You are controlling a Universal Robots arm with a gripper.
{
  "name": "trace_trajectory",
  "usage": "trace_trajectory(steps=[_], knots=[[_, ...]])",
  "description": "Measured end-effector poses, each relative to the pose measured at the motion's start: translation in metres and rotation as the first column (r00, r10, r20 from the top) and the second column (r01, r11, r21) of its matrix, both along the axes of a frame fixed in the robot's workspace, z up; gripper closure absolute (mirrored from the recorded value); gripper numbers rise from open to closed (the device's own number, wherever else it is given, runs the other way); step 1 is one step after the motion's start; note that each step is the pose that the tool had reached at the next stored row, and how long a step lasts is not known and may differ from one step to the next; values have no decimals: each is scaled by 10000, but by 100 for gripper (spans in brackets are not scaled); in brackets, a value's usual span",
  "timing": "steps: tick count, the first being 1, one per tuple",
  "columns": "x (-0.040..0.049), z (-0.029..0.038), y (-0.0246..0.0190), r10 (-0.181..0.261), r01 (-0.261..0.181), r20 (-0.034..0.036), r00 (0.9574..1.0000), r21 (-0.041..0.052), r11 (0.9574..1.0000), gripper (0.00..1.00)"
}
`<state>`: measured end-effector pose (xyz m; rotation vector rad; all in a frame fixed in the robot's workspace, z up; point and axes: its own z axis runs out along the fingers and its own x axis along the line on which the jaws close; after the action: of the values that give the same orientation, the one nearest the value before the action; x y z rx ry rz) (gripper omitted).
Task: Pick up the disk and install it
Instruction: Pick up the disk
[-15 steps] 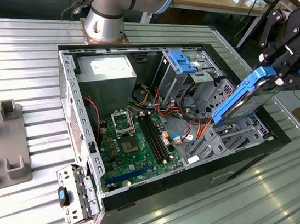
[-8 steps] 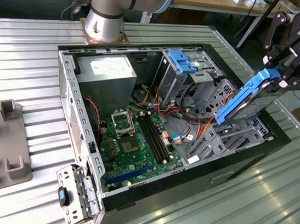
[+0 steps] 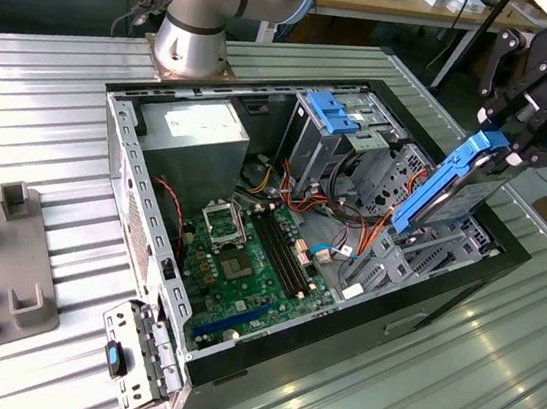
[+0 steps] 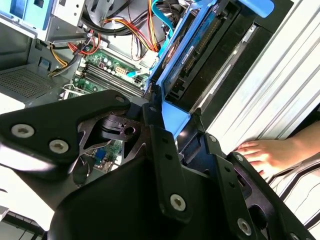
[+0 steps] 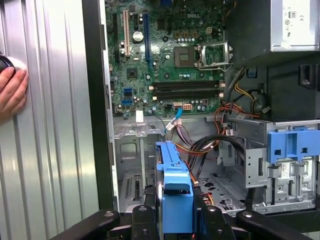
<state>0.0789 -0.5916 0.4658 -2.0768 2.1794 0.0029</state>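
A: gripper [image 3: 508,145] state?
B: clamped on upper blue end of the disk [image 3: 450,192].
A: disk position?
B: steeply tilted, lower end down at the bay [image 3: 420,256], exterior view's right side of the open case [image 3: 128,173]. Not lying flat in it.

Oblique exterior; wrist views probably over case [image 3: 139,197]

Count on the bench: one of each

One open computer case [image 3: 123,160], one motherboard [image 3: 246,261], one power supply [image 3: 198,129], one drive cage [image 3: 306,148], one disk [image 3: 447,192], one gripper [image 3: 501,146], one hand [image 5: 12,90].
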Motion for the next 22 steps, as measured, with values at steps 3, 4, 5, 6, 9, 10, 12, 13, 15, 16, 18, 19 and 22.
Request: trace_trajectory(steps=[3, 4, 5, 6, 9, 10, 12, 13, 15, 16, 18, 19, 22], knots=[[-9, 0, 0, -3, 3, 0, 10000, -34, 10000, 64], [-10, 0, 0, -2, 2, 0, 10000, -36, 10000, 64], [-10, 3, 0, -1, 1, 0, 10000, -39, 10000, 64], [-10, 5, 0, -1, 1, 1, 10000, -39, 10000, 64], [-18, 7, -3, -4, 4, 1, 10000, -65, 10000, 64], [-21, 6, -5, -3, 3, 1, 10000, -79, 10000, 64], [-23, 7, -19, -3, 3, 1, 10000, -113, 9999, 64], [-24, 6, -23, -4, 4, 1, 10000, -132, 9999, 64], [-31, -2, -24, -4, 4, 1, 10000, -139, 9999, 64], [-41, -10, -25, -4, 4, 1, 10000, -138, 9999, 64], [-64, -24, -24, -3, 3, 1, 10000, -142, 9999, 64], [-68, -28, -24, -3, 3, 1, 10000, -146, 9999, 64], [-68, -51, -24, -2, 2, 0, 10000, -164, 9999, 64]])
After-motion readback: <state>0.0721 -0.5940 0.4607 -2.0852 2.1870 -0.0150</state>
